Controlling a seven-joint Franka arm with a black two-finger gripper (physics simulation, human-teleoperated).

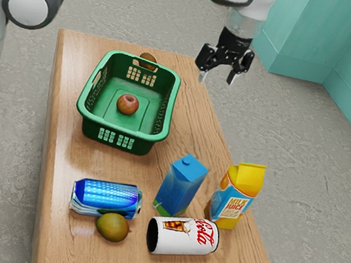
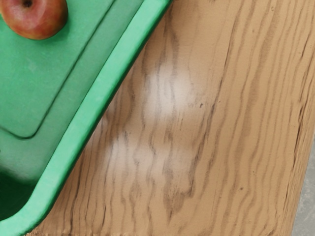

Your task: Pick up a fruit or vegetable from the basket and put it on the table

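Note:
My gripper point(image 1: 217, 78) hangs high at the exterior view's upper right, its two fingers spread apart with nothing between them. The green basket point(image 1: 166, 113) stands on the wooden table point(image 1: 195, 131), lower than the hand and toward the exterior view's left. A red apple point(image 1: 127, 104) lies on the basket's floor. In the wrist view the apple point(image 2: 36, 15) rests inside the basket point(image 2: 93, 118), with bare table point(image 2: 197, 118) beside the rim.
Behind the basket's far wall is a brown round fruit point(image 1: 148, 57). Nearer the camera are a blue can point(image 1: 106, 198), a green-brown fruit point(image 1: 113, 227), a white cola can point(image 1: 185, 237), a blue carton point(image 1: 181, 186) and a yellow juice carton point(image 1: 236, 197).

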